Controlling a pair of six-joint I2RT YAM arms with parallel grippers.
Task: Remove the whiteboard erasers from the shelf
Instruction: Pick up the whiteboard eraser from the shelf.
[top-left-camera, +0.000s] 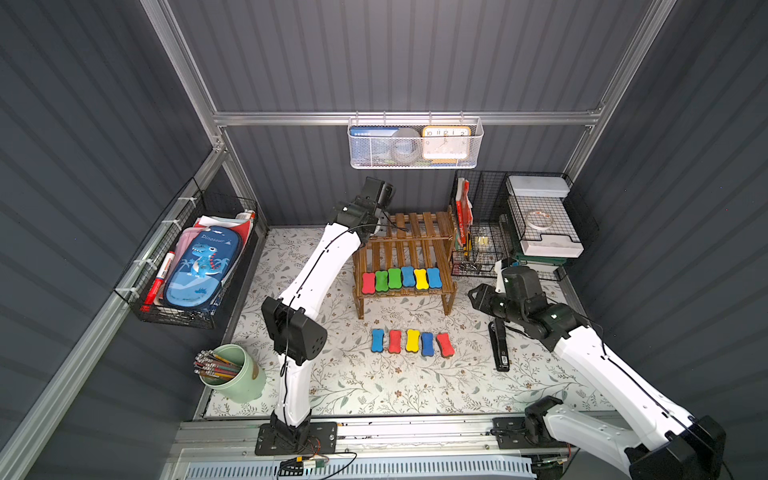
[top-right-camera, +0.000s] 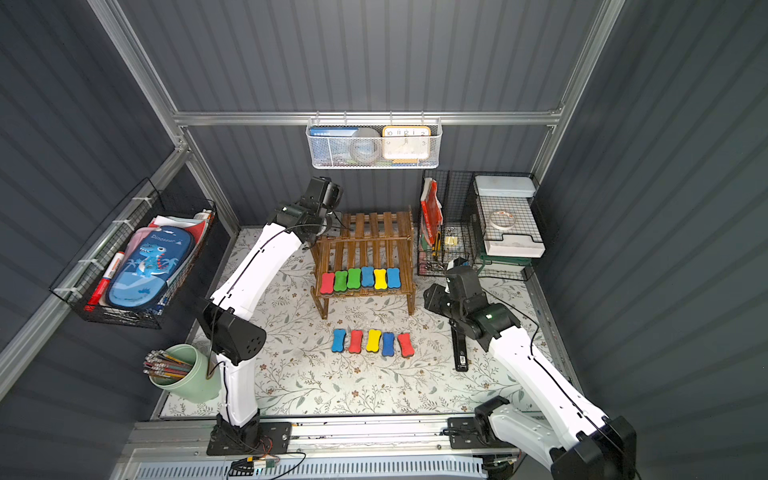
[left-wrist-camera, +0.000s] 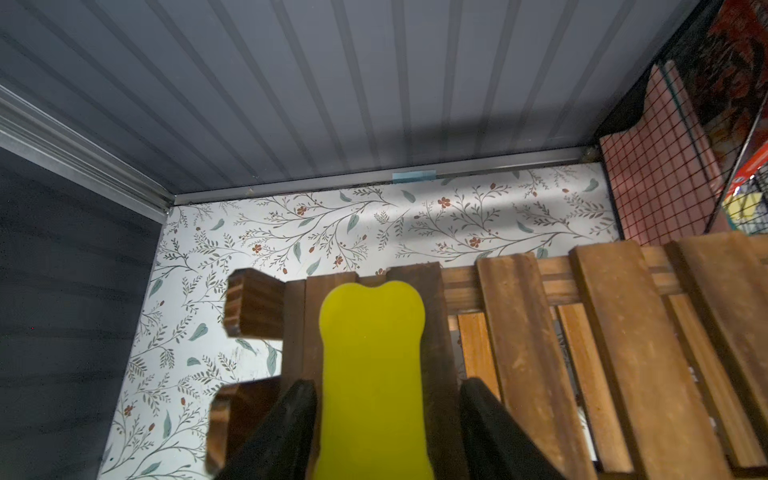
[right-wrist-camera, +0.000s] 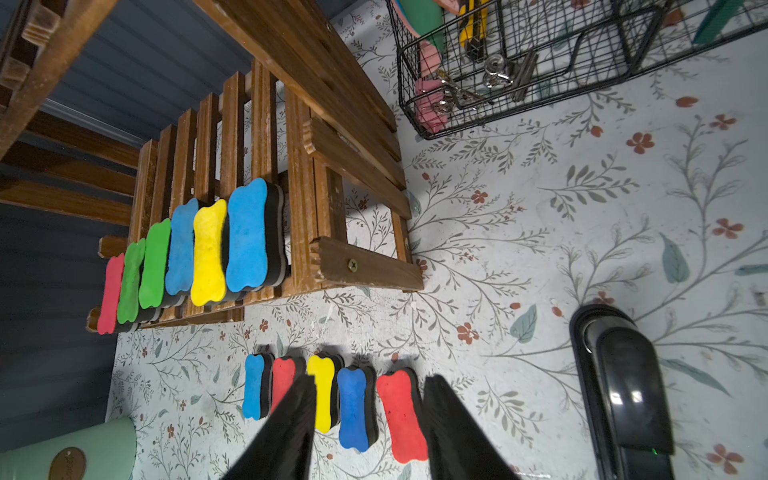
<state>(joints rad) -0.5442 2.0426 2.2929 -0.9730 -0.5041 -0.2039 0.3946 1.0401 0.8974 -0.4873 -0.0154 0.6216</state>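
The shelf (top-left-camera: 424, 226) of dark wooden slats stands at the back of the table. Several whiteboard erasers (top-left-camera: 401, 279) in red, green, blue and yellow line its lower tier. Several more erasers (top-left-camera: 411, 343) lie in a row on the table in front. My left gripper (left-wrist-camera: 386, 386) is at the left end of the top tier, open and straddling a yellow eraser (left-wrist-camera: 372, 353). One finger is against it; a slat's width separates the other. That eraser is hidden in both top views. My right gripper (top-left-camera: 478, 297) hovers open and empty right of the shelf.
A black stapler (top-left-camera: 500, 349) lies on the table below my right arm. A black wire organiser (top-left-camera: 519, 224) stands right of the shelf. A green cup of pencils (top-left-camera: 235, 374) is front left. A wire basket (top-left-camera: 195, 262) with a pencil case hangs on the left wall.
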